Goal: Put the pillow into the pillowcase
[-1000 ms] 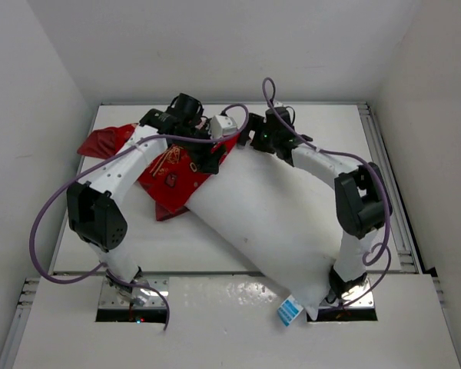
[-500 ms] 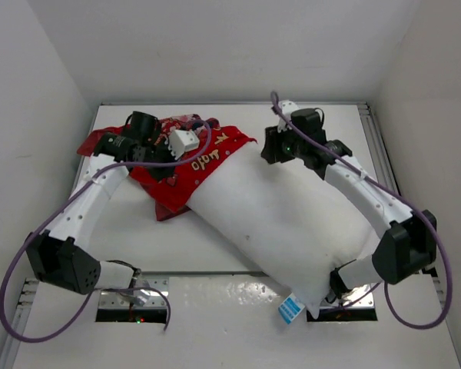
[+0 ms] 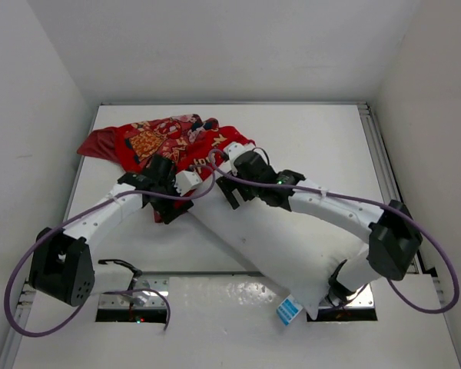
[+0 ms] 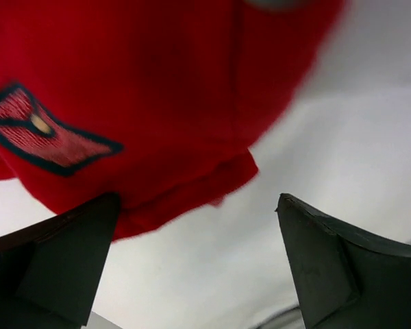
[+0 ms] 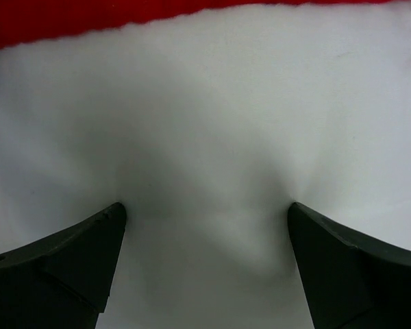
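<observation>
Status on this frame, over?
Left gripper open at pillowcase hem. Right gripper open, pressed into pillow. Pillow mostly outside case. No obstruction visible.

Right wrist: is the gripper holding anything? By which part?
Nothing is held. The right gripper is open, pressed into the pillow near the pillowcase edge, dimpling it.

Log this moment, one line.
left claw: open, at pillowcase hem | right claw: open, pressed into pillow | pillow: mostly outside pillowcase
</observation>
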`<state>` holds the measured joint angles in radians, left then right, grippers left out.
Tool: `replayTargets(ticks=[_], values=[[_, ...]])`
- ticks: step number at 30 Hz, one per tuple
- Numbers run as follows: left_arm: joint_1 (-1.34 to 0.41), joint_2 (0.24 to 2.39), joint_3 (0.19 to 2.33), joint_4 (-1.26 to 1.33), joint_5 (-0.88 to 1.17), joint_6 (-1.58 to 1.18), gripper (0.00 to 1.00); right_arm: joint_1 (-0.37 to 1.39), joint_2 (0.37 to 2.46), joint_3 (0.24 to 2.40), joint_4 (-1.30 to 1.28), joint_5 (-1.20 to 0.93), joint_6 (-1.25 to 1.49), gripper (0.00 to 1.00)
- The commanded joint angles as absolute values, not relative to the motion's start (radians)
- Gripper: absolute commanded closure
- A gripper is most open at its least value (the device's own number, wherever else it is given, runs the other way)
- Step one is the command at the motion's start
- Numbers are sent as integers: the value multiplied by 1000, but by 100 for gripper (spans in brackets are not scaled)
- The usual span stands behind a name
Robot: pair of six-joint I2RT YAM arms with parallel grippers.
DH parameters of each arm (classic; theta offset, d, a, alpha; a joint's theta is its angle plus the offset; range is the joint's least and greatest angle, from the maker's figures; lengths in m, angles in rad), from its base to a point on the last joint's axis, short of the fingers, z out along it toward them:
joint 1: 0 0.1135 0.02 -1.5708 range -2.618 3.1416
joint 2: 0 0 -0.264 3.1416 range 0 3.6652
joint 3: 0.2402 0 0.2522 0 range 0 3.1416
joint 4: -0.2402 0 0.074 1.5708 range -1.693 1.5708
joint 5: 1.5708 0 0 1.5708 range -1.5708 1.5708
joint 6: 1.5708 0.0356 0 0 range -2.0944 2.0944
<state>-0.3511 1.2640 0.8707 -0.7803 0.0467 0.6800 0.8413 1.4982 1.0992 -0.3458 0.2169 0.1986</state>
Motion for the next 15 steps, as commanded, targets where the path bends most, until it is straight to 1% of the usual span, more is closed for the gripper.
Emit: replayTargets(ticks=[1,2,4,5,6,8,9,10,13,15], values=[[-371,1296,838,-551,-48,647,1,879,1583,1074,-325,291,242,1],[-374,1310,831,-526,-45,649,3,876,1597,1078,-328,294,256,3],[-374,1363,821,-518,-43,653,27,871,1630,1083,-318,295,281,23],[-376,1382,824,-526,-41,652,42,868,1638,1083,-298,288,291,35],[-376,1394,825,-532,-37,647,69,864,1643,1083,-290,266,313,65],[-376,1410,833,-558,-12,638,93,835,1661,1098,-275,198,324,87],[-376,1407,853,-571,-5,621,100,824,1666,1107,-270,152,318,96],[-379,1395,873,-590,20,620,100,806,1666,1126,-267,58,313,100],[-391,1356,992,-682,104,612,100,753,1637,1143,-175,-90,348,100],[-402,1342,1121,-747,181,618,100,714,1603,1166,-63,-148,434,100]])
